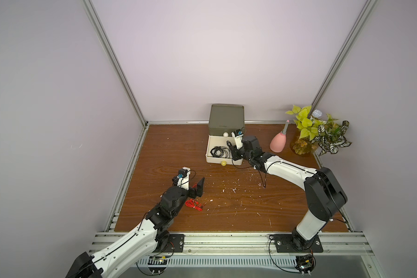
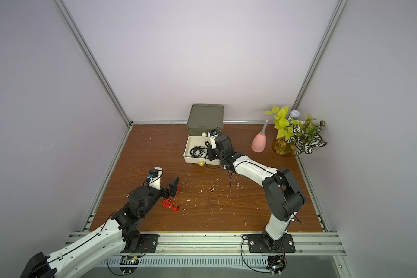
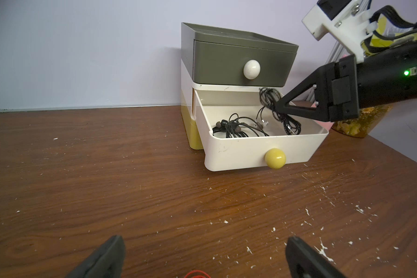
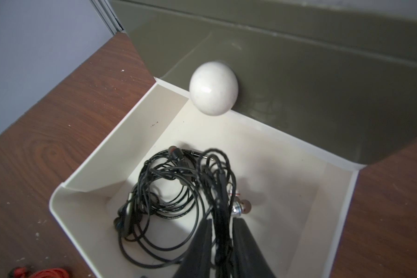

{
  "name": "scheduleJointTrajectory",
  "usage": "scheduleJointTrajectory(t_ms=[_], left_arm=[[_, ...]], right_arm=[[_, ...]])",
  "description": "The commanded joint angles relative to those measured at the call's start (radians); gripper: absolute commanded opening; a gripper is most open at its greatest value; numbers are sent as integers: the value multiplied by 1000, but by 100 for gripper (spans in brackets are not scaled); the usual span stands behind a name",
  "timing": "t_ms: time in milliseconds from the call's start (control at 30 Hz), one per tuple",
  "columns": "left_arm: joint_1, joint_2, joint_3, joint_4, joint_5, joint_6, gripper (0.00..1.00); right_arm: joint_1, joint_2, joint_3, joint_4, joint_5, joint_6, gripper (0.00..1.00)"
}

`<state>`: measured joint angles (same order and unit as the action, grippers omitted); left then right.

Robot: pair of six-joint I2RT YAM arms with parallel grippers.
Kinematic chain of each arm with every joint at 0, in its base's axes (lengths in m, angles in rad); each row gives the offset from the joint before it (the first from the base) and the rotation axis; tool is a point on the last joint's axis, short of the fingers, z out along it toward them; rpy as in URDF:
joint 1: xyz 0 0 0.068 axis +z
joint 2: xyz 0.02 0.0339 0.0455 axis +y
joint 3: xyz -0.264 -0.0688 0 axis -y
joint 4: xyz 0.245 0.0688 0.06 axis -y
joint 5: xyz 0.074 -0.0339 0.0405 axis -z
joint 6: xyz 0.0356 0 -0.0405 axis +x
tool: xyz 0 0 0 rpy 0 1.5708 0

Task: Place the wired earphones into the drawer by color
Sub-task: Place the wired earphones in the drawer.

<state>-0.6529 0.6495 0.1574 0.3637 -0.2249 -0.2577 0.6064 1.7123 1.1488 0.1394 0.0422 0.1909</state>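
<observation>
Black earphones (image 3: 271, 98) hang pinched in your right pincer (image 4: 223, 225), directly over the cream drawer (image 3: 238, 149); left pincer (image 3: 205, 240) gapes.

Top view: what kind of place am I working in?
Probably a robot test cell, not a home: aluminium frame rails around bare walls, a left arm and right arm bolted to the front rail, and staged props, a drawer box and plant, on a scuffed table.
</observation>
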Motion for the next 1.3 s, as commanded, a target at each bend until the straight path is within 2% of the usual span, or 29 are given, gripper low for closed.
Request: scheduleJointTrajectory(t_ms=[0, 267, 467, 767, 1067, 1267], left_arm=[[10, 1, -7, 29, 7, 7, 100], [10, 15, 9, 59, 64, -48, 100], [10, 61, 67, 57, 116, -121, 100], [10, 185, 157, 113, 212, -268, 100], [9, 387, 238, 246, 325, -398, 99], [10, 497, 269, 342, 338, -538, 100]], right_arm=[[-3, -37, 39, 21, -13, -5, 35], [-6, -189, -67, 13, -8, -2, 51], [-23, -356, -234, 42, 19, -1, 69], [-31, -588, -549, 201, 149, -26, 98], [-32, -726, -762, 381, 216, -20, 99], [-31, -810, -866, 490, 251, 17, 99]])
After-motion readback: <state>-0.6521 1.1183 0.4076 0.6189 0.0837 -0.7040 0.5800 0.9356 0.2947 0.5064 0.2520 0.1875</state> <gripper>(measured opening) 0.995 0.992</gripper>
